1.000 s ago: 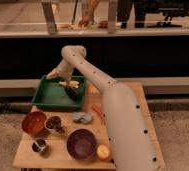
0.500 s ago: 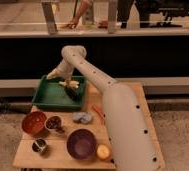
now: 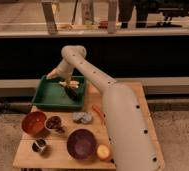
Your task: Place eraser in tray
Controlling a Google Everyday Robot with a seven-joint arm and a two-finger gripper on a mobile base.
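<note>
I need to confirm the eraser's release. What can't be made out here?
Camera view:
- A dark shape beneath the gripper, over the tray's right side: too small to tell if it is the eraser.
- Table's right part: hidden by the arm.
- Small bowl contents: too small.

Cream gripper [image 3: 68, 84] over dark-green tray [image 3: 49, 96], purple bowl [image 3: 81, 144], orange bowl [image 3: 34, 122], white arm [image 3: 124, 120]
</note>
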